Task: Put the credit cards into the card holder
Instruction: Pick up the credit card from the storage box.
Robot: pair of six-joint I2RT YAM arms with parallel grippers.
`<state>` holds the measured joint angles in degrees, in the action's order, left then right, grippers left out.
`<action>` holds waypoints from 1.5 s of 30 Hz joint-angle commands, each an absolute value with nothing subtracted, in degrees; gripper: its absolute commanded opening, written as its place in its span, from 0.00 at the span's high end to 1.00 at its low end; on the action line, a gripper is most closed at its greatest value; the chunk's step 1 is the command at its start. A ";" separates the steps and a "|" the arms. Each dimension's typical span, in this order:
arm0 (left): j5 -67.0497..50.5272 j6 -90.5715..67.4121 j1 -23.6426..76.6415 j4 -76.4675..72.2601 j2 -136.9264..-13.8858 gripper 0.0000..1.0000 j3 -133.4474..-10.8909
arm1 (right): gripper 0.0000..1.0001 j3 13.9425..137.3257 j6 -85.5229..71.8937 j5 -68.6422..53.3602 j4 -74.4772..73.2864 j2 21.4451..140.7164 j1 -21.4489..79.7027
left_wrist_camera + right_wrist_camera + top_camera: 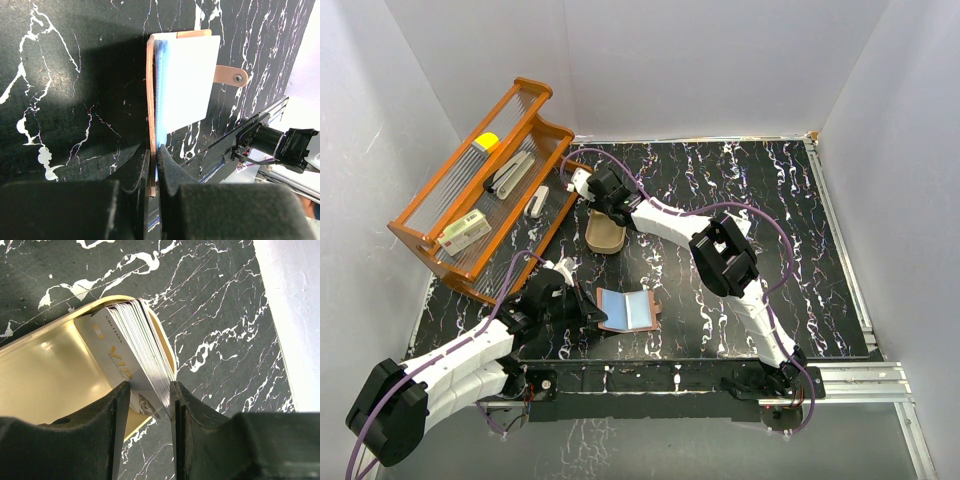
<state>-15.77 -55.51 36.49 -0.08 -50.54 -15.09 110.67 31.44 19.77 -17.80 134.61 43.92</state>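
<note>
The card holder (628, 310) lies open on the dark marble table near the front, a reddish-brown wallet with pale blue inner pockets and a strap tab (230, 75). My left gripper (588, 308) is shut on its near leather edge (150, 125), fingers (172, 170) pressed on both sides. At the back, a stack of credit cards (132, 350) leans on edge in the end of a tan oval tray (50, 375). The front card is white with gold print. My right gripper (150, 395) is closing on the stack's lower end.
A large orange wooden rack (480, 190) stands at the back left, holding a cream box, a stapler and a yellow item. White walls close in the table on three sides. A metal rail (860, 375) runs along the front edge.
</note>
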 commanded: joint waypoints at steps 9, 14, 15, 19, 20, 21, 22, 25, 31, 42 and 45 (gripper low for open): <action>-16.96 -55.54 36.41 -0.35 -50.13 1.00 -14.74 | 0.67 115.05 31.78 20.67 -14.05 129.56 43.89; -17.05 -55.54 36.40 -0.28 -50.18 1.00 -14.77 | 0.71 115.34 31.55 20.57 -14.51 129.38 43.91; -16.97 -55.55 36.45 -0.27 -50.06 1.00 -14.70 | 0.72 115.50 31.43 20.54 -14.94 129.31 43.92; -16.96 -55.63 36.39 -0.44 -50.13 1.00 -14.66 | 0.82 116.77 30.03 17.43 -17.99 128.46 44.46; -16.96 -55.62 36.39 -0.52 -50.27 1.00 -14.68 | 0.84 116.60 29.52 16.12 -18.85 127.96 44.65; -16.96 -55.55 36.36 -0.48 -50.44 1.00 -14.74 | 0.87 116.28 28.71 14.34 -19.93 127.52 44.89; -16.96 -55.56 36.44 -0.38 -50.58 1.00 -14.84 | 0.90 115.88 28.32 12.50 -21.01 126.92 45.10; -16.80 -55.37 36.45 0.12 -50.87 1.00 -15.28 | 0.95 112.37 26.25 9.15 -21.96 124.53 45.88; -16.13 -55.27 36.42 1.49 -50.39 1.00 -16.31 | 1.00 106.40 20.26 6.87 -23.19 118.66 46.57; -13.39 -56.93 36.43 -0.11 -50.92 1.00 -16.30 | 1.00 85.68 -5.80 4.40 -22.71 97.73 46.85; -12.26 -57.37 36.39 -0.31 -51.26 1.00 -16.11 | 1.00 78.06 -14.21 3.47 -21.54 91.09 46.85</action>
